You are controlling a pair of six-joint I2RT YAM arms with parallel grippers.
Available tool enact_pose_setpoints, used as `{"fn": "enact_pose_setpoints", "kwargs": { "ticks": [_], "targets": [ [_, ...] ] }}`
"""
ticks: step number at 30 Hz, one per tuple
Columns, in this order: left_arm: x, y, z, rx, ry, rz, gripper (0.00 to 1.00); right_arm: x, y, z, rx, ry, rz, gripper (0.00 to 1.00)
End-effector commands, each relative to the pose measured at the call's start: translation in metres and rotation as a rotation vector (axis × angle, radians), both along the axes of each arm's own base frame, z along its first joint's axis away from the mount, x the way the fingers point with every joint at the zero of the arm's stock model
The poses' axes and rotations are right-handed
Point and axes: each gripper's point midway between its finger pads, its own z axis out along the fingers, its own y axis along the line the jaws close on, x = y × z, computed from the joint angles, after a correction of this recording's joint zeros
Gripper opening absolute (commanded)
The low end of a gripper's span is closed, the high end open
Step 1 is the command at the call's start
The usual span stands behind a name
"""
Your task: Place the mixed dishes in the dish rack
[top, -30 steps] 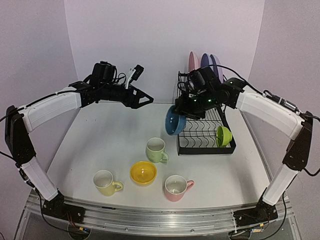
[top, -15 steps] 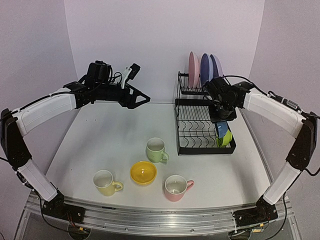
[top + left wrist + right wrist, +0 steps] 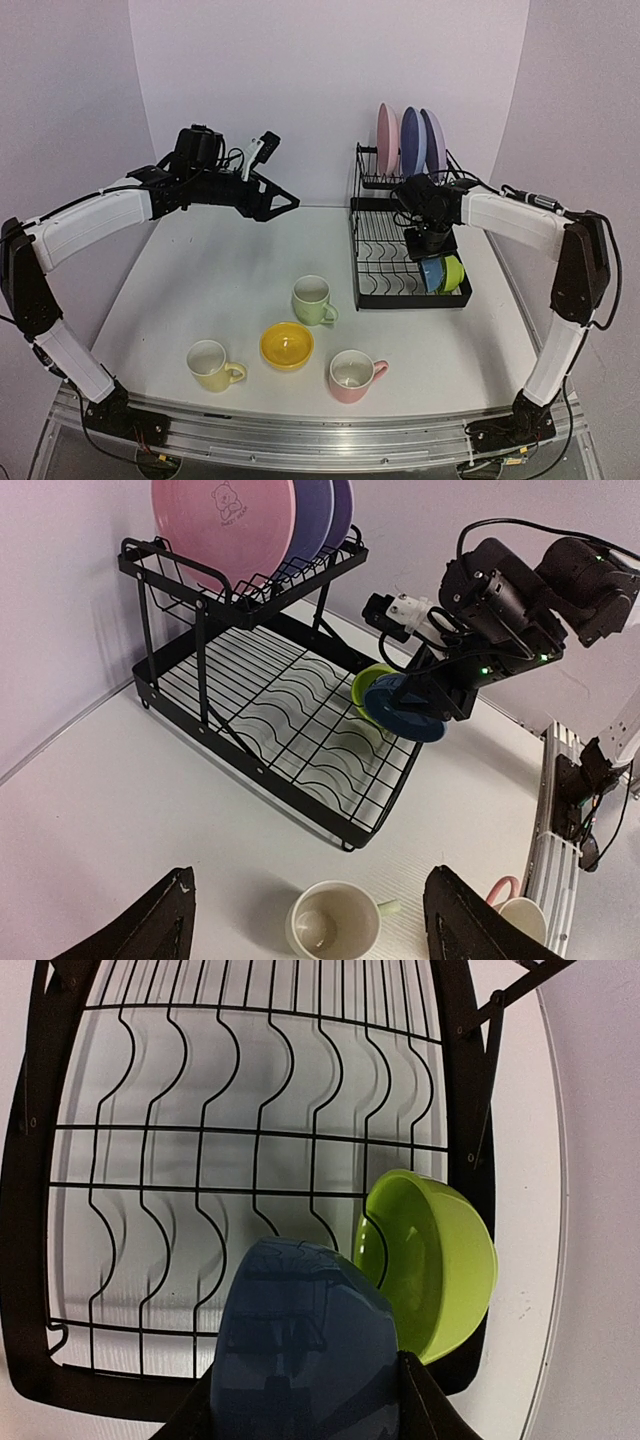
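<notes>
The left tool (image 3: 282,204) hovers open above the far left of the counter (image 3: 200,280). On the near counter stand a yellow mug (image 3: 210,364), a yellow bowl (image 3: 286,345), a green mug (image 3: 314,299) and a pink mug (image 3: 353,373), all upright. The rack (image 3: 405,303) stands far right, with a pink plate (image 3: 386,135), blue plate (image 3: 411,138) and lilac plate (image 3: 432,138) on edge in its upper shelf. The right tool (image 3: 428,250) grips the blue bowl (image 3: 432,273), held on edge at the near right of the lower tray, just beside the green bowl (image 3: 455,272).
</notes>
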Motion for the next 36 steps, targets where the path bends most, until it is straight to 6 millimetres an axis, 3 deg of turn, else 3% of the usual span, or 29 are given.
{"fn": "enact_pose_setpoints", "kwargs": {
  "ticks": [1,19,36],
  "targets": [
    [-0.005,0.008,0.023,-0.027,-0.064,0.008,0.78,0.009,0.002,-0.01,0.023,0.005,-0.01,0.0],
    [-0.003,0.01,0.023,-0.029,-0.061,0.01,0.78,0.019,0.006,-0.05,0.011,0.074,-0.014,0.0],
    [-0.001,0.015,0.022,-0.03,-0.057,0.017,0.78,0.02,-0.004,-0.065,0.107,0.1,-0.078,0.02]
  ]
}}
